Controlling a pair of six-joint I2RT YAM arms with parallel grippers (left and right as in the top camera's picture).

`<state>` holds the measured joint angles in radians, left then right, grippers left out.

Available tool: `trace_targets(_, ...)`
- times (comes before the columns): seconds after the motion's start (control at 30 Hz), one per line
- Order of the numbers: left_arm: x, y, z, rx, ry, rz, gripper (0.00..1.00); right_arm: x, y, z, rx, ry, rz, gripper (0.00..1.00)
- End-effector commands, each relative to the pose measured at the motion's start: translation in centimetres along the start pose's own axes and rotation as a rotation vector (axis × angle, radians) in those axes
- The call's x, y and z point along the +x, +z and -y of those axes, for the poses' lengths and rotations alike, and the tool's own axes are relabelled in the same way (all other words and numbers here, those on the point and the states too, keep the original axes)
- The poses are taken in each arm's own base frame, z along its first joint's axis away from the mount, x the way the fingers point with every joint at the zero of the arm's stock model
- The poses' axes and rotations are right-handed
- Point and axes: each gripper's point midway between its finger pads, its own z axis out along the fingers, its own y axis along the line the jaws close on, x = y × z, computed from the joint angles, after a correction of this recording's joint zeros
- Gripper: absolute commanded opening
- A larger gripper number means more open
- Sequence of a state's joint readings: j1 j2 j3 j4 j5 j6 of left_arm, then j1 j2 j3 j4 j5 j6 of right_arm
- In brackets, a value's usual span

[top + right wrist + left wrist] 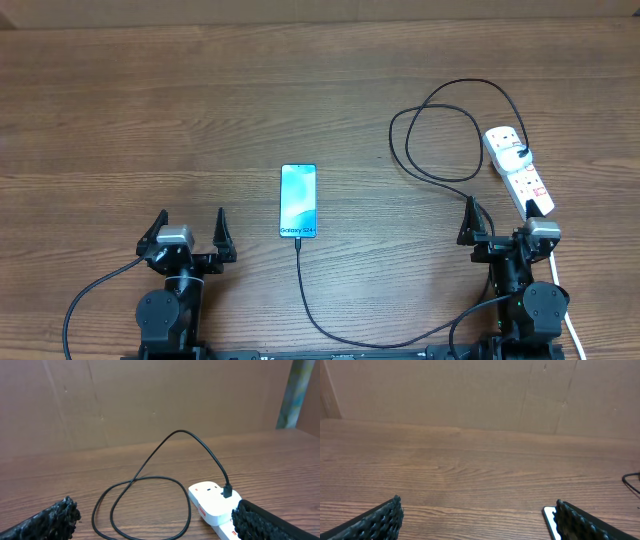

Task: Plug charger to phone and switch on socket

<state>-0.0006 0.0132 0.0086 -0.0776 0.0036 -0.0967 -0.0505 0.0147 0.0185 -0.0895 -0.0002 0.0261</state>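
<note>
The phone [298, 201] lies flat mid-table, cyan screen up, "Galaxy" text at its near end. Its edge shows in the left wrist view [549, 519] beside my right finger. The black charger cable [305, 290] runs from the phone's near end toward the front, and its other stretch loops [432, 140] over to the white socket strip [518, 170] at the right. The black plug head [227, 491] sits in a white charger block in the strip's far outlet. My left gripper [190, 230] is open and empty, left of the phone. My right gripper [503, 222] is open and empty, just in front of the strip.
A brown cardboard wall [480, 395] stands behind the wooden table [150, 120]. The strip's white cord [572, 320] runs off past the right arm. The cable loop [145, 505] lies on the wood left of the strip.
</note>
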Motion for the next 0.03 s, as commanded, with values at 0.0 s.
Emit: trace_targets(0.0, -0.04, -0.03, -0.16, -0.008, 0.022, 0.006, 1.0, 0.15, 0.0, -0.2, -0.011, -0.009, 0.006, 1.0)
